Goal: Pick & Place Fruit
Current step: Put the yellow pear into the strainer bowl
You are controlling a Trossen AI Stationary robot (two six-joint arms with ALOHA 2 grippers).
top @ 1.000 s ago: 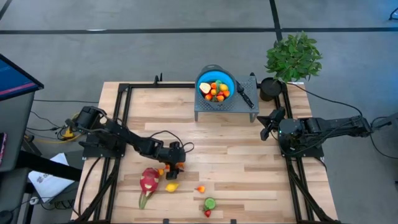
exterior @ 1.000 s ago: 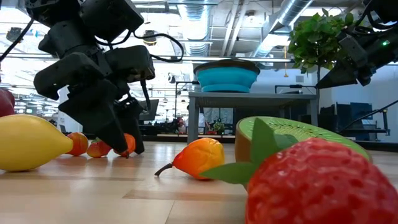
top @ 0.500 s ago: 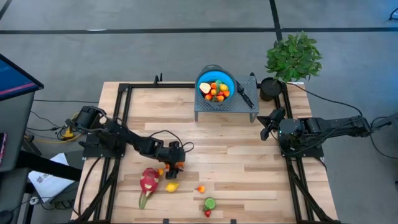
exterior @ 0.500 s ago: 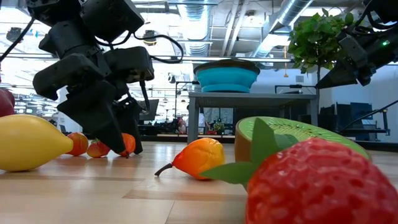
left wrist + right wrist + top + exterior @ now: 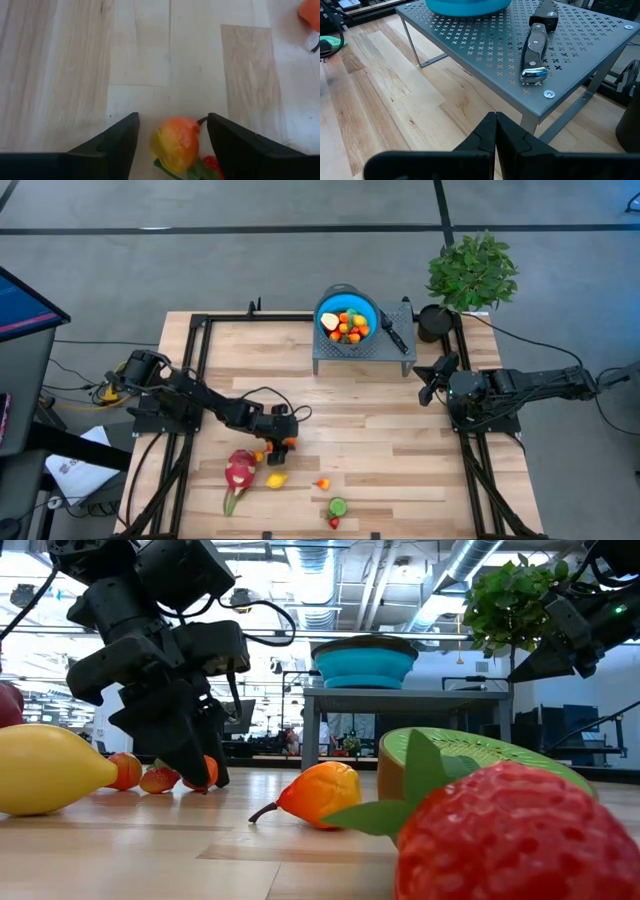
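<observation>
My left gripper (image 5: 282, 446) stands low over the table at the front left, pointing steeply down. It is open, and a small orange-yellow fruit (image 5: 172, 142) lies on the wood between its fingers without touching them. A little red fruit (image 5: 212, 164) lies right beside that one. Close by on the table are the pink dragon fruit (image 5: 239, 470), a lemon (image 5: 275, 479), a stemmed orange fruit (image 5: 322, 483), a green kiwi half (image 5: 338, 506) and a strawberry (image 5: 334, 522). My right gripper (image 5: 428, 392) waits shut at the right, above the table.
At the back middle, a blue bowl (image 5: 347, 315) holding several fruits stands on a grey perforated stand (image 5: 362, 352), with a black-handled knife (image 5: 534, 52) next to it. A potted plant (image 5: 472, 272) stands at the back right corner. Black rails (image 5: 200, 380) run along the table's edges.
</observation>
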